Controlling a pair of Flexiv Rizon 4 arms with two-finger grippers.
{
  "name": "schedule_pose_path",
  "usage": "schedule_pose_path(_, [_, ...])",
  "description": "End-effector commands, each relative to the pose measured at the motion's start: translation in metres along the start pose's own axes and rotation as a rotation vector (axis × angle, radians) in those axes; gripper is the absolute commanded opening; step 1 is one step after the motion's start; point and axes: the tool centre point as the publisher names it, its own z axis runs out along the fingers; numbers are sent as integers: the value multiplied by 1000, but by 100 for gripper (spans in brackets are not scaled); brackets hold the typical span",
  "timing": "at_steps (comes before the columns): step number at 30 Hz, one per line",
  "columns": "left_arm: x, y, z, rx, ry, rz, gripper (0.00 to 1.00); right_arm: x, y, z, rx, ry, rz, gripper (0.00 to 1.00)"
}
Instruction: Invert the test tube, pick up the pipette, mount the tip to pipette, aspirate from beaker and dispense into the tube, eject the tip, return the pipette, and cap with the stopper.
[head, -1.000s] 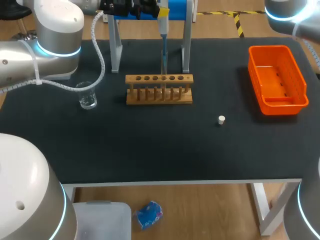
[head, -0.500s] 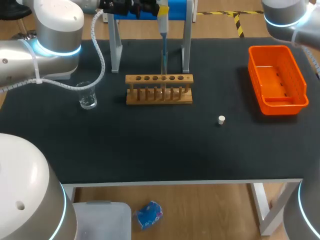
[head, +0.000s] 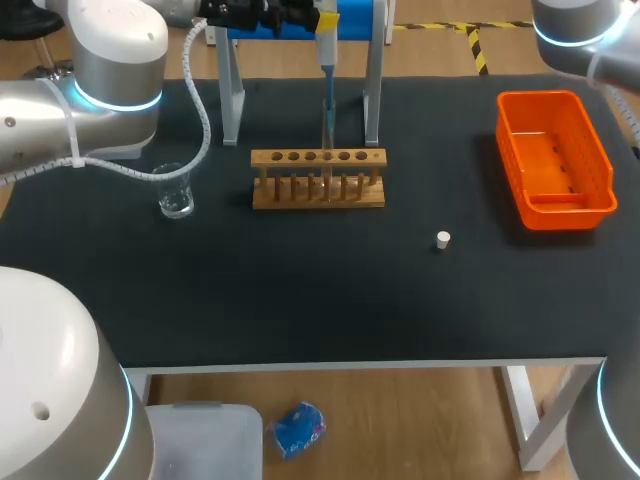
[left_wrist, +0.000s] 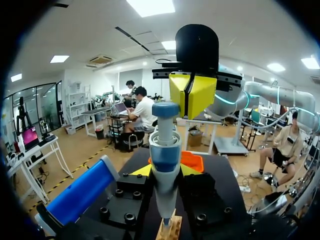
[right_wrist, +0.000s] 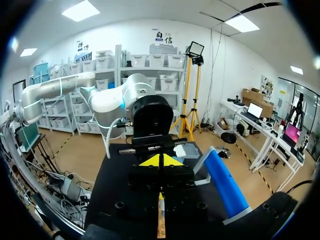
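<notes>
Counts: one wooden rack (head: 318, 190), one pipette (head: 326, 48), one glass beaker (head: 175, 190), one stopper (head: 443, 239), one orange basket (head: 553, 160), one stand (head: 372, 90), two arms; all on one matte black table (head: 300, 300).

Rack: pale wood, long and low, with a row of round holes along its top; pipette right behind and above it, upright, grey body with blue bands, its thin shaft reaching down to the rack's middle; test tube not told apart from that shaft.

Beaker: clear, cylindrical, well left of the rack. Stopper: small, white, round, front right of the rack, lying alone. Basket: slotted plastic, rectangular, far right of the rack. Stand: pale uprights with a blue bar, behind the rack.

Left arm (head: 100, 60) comes in left of the rack; right arm (head: 580, 30) far right, with its gripper out of the head view.

The left wrist view shows the left gripper (left_wrist: 165, 171) clamped on the pipette, a yellow tip against each side; it also shows the right gripper (left_wrist: 192, 95) facing it above the pipette's cap, tips pressed together on nothing; the right wrist view confirms that.
</notes>
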Motion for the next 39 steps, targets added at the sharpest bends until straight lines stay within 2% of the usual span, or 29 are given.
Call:
schedule_pose_path(1, [0, 0, -1, 0, 0, 0, 0, 0, 4, -5, 1, -5, -7, 0])
schedule_pose_path(16, [0, 0, -1, 0, 0, 0, 0, -9, 12, -5, 22, -8, -25, 0])
schedule_pose_path(39, [0, 0, -1, 0, 0, 0, 0, -16, 4, 2, 37, 2, -9, 0])
